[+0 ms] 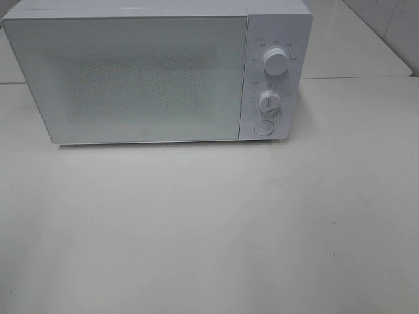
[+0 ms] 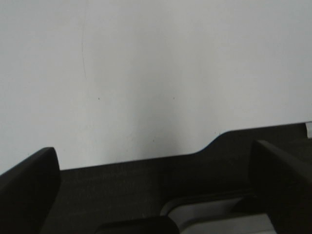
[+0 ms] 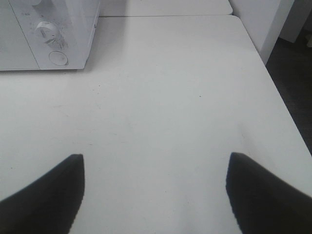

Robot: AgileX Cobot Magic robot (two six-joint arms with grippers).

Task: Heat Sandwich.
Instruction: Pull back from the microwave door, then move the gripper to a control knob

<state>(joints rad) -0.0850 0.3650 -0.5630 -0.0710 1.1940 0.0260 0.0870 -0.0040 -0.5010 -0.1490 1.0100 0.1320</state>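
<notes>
The sandwich is not seen in any view, so a blind reach could be wasted until it is found. The microwave [image 1: 157, 72], at twelve o'clock on the worktop [image 1: 209, 229], is shut, its contents hidden behind the door. The left hand [image 2: 156, 195] and right hand [image 3: 156, 195] are spread wide, empty.

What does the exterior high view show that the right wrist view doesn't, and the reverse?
Only the exterior high view shows the microwave's closed door and upper knob. Only the right wrist view shows the open right gripper, holding nothing, and the table's far edge. Both show the lower knob, round button and white table. Neither shows a sandwich.
</notes>
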